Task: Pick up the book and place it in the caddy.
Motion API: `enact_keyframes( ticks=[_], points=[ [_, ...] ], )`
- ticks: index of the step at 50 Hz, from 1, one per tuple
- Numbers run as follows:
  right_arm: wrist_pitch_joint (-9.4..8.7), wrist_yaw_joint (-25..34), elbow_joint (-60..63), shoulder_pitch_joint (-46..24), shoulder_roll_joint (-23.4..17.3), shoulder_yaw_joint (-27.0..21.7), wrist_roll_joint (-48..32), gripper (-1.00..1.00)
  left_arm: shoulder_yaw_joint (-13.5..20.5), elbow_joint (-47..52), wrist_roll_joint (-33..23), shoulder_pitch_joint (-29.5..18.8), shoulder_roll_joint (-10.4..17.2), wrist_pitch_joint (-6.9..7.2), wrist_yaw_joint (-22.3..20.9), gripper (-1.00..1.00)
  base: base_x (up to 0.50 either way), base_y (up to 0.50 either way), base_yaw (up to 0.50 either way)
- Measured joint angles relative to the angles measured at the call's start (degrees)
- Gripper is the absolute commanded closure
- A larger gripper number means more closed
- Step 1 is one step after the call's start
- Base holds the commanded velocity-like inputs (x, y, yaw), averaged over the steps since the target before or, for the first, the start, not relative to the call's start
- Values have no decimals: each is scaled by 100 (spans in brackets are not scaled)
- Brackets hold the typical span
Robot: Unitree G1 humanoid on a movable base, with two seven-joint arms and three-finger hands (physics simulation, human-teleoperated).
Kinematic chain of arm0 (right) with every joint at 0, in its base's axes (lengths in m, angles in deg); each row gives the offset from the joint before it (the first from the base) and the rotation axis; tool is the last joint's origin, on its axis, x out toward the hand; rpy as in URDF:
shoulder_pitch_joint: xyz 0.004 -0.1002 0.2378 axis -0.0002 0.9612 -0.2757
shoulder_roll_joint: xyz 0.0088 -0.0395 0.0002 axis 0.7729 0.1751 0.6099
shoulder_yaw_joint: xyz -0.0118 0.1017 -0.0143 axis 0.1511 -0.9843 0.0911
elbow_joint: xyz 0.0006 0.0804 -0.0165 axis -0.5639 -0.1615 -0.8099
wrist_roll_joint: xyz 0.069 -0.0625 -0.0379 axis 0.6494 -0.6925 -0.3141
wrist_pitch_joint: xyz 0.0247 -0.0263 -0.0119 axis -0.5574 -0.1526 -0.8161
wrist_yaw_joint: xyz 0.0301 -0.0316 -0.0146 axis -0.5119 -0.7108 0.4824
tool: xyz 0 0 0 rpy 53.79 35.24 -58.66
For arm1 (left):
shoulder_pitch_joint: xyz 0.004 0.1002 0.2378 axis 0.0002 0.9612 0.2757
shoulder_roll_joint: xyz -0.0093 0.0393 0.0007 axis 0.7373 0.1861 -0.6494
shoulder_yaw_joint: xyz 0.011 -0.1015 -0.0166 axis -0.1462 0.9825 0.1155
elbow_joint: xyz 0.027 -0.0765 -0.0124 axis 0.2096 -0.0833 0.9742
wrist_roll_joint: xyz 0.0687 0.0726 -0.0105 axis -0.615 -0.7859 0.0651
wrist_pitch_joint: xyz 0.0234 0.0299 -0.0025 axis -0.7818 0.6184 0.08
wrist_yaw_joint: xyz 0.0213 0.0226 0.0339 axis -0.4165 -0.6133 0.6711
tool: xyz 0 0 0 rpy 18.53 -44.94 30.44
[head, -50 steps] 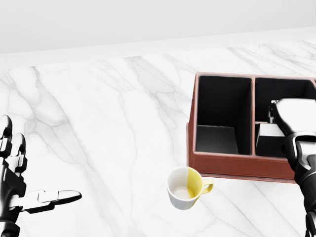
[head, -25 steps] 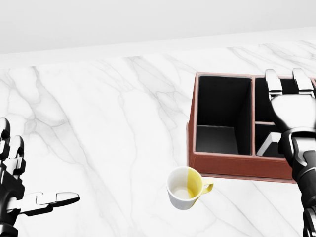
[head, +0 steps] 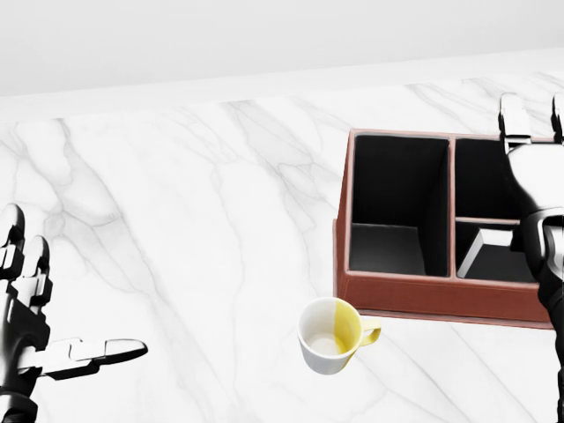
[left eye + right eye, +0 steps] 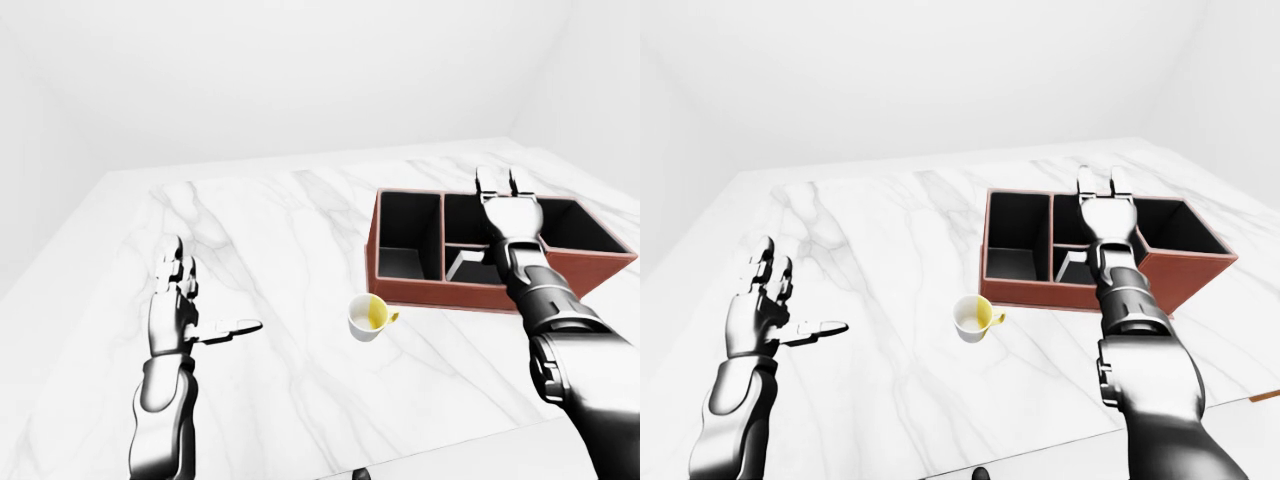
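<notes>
The brown caddy (image 3: 423, 295) with black compartments stands on the marble at the right of the head view. A pale grey-white book (image 3: 490, 251) lies tilted in its small lower middle compartment. My right hand (image 3: 535, 123) hovers above the caddy's upper middle compartment, palm flat and fingers (image 3: 514, 113) spread open, holding nothing and apart from the book. Over the marble at the far left, my left hand (image 4: 195, 300) is open and empty, with its thumb pointing right.
A white mug (image 3: 333, 335) with a yellow inside and handle sits on the white marble counter (image 3: 194, 220), just below the caddy's left corner. The counter's edge runs along the bottom of the eye views. A white wall rises beyond.
My right hand has risen out of the small compartment and opened, moving up and right in the head view. The book stays in the compartment. The left hand barely shifted.
</notes>
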Motion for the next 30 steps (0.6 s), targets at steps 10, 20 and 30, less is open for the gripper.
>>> enact_keyframes(
  ticks=[10,20,30],
  points=[
    [0,89,604,216,-125,-55,501,-100,-81,-57,7,-124,27,0,17,-100,0,0,0],
    [0,1120,2519,1039,-107,-540,1519,-100,-154,-3,1,-217,44,0,32,-100,0,0,0],
    [0,2481,5189,2348,175,-1187,2608,-100,-200,192,2,-209,31,0,23,-100,0,0,0]
  ],
)
